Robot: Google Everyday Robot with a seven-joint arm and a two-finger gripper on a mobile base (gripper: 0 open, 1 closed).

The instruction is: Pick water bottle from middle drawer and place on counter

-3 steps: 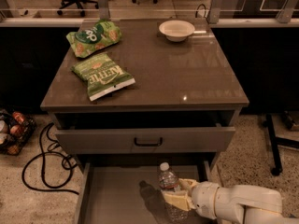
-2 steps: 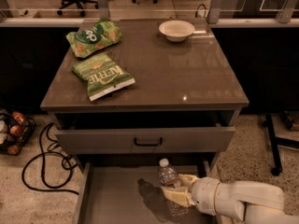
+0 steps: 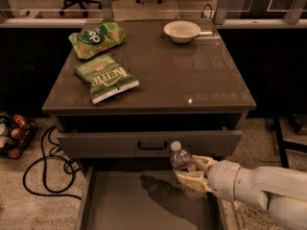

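The water bottle (image 3: 181,161), clear with a white cap, is upright and held above the open middle drawer (image 3: 129,205), at the drawer's right side. My gripper (image 3: 192,174) comes in from the right on a white arm and is shut on the bottle's lower body; its cream fingers (image 3: 203,164) wrap around it. The bottle's cap is level with the drawer front above. The bottle and gripper cast a dark shadow on the grey drawer floor. The glossy grey-brown counter (image 3: 192,75) lies above and behind.
On the counter lie two green chip bags (image 3: 106,82) (image 3: 96,37) at the left and a white bowl (image 3: 182,31) at the back. The upper drawer front with a black loop handle (image 3: 152,146) stands slightly open above the middle drawer. Cables and a basket lie on the floor at left.
The gripper has lifted the water bottle slightly up out of the drawer; its cap now reaches the upper drawer front.
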